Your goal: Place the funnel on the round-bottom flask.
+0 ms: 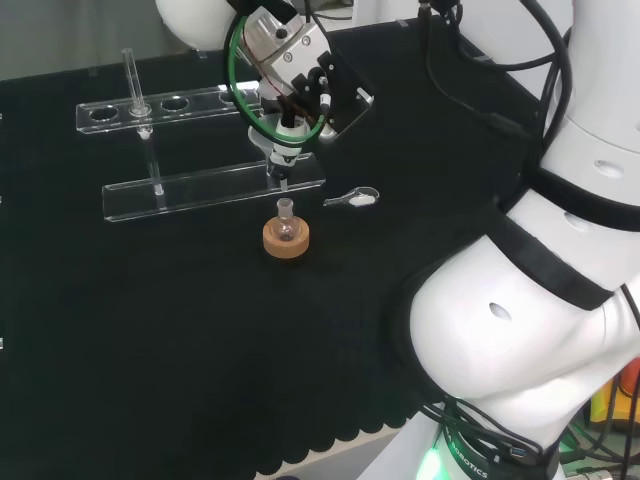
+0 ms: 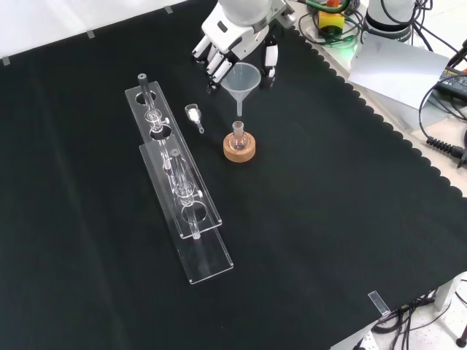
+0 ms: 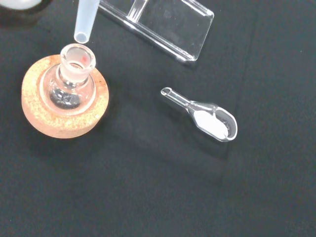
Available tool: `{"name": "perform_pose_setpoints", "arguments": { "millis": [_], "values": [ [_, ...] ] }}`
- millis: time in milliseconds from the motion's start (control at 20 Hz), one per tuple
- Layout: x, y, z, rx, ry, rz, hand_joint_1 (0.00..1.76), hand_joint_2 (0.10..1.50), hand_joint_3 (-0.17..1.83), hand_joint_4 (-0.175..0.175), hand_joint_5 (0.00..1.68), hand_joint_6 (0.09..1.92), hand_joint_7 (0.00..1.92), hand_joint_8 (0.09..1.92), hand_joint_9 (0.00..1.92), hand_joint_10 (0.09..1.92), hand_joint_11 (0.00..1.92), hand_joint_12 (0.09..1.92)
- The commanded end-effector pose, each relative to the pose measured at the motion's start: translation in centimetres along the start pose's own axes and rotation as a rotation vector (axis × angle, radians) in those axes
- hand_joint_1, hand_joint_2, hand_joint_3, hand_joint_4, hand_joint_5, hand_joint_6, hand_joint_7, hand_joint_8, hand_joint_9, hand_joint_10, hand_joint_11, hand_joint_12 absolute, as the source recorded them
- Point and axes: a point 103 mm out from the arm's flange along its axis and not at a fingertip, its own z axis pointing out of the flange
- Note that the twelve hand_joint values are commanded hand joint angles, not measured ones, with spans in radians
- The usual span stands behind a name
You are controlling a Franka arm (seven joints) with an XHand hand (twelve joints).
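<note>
A small clear round-bottom flask (image 2: 238, 137) stands upright in a cork ring (image 2: 239, 149) on the black cloth; it also shows in the head view (image 1: 286, 225) and the wrist view (image 3: 73, 79). The hand (image 2: 232, 40) is shut on a clear plastic funnel (image 2: 241, 80) and holds it upright. The funnel's stem tip (image 3: 82, 35) hangs a little above the flask's open neck, slightly off to one side. In the head view the funnel (image 1: 284, 158) hangs under the hand (image 1: 290, 70), just above the flask.
A clear test-tube rack (image 2: 179, 179) lies left of the flask in the front view, with a glass tube (image 1: 133, 85) standing in it. A small glass scoop with white powder (image 3: 207, 116) lies between rack and flask (image 2: 194, 115). The cloth's scalloped edge (image 2: 379, 117) runs on the right.
</note>
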Motion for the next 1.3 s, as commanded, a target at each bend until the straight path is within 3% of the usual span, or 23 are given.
{"name": "perform_pose_setpoints", "arguments": {
  "millis": [50,1300],
  "values": [
    [0.1,0.8,1.3,0.033,0.001,0.01,0.68,0.72,0.38,0.002,0.42,0.62,0.61,1.03,0.93,0.78,0.27,1.45],
    [0.6,1.9,1.6,0.038,0.007,-0.005,0.67,0.72,0.38,0.0,0.42,0.63,0.61,1.03,0.93,0.78,0.28,1.45]
  ]
}}
